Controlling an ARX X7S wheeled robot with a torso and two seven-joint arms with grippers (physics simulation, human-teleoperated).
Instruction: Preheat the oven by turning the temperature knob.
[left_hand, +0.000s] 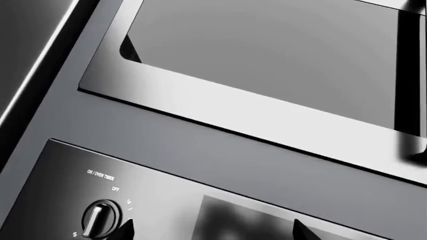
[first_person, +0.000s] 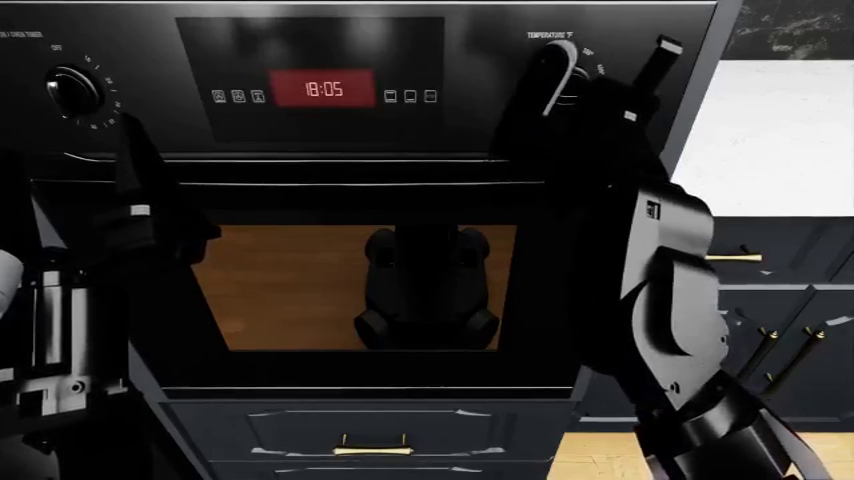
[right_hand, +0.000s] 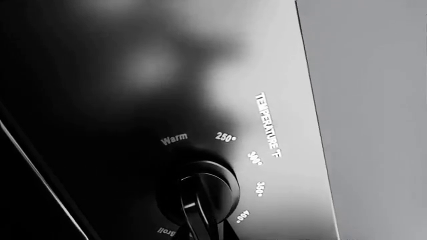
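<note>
Right hand at glossy black oven's temperature knob.

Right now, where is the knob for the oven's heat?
The temperature knob sits at the oven's upper right in the head view, right of the red clock, with the right gripper at it.

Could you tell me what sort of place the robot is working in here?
Most likely a home kitchen. A black built-in oven with a red clock display and a temperature knob marked in degrees fills the head view, with dark cabinets with brass handles below and a pale countertop to its side.
</note>
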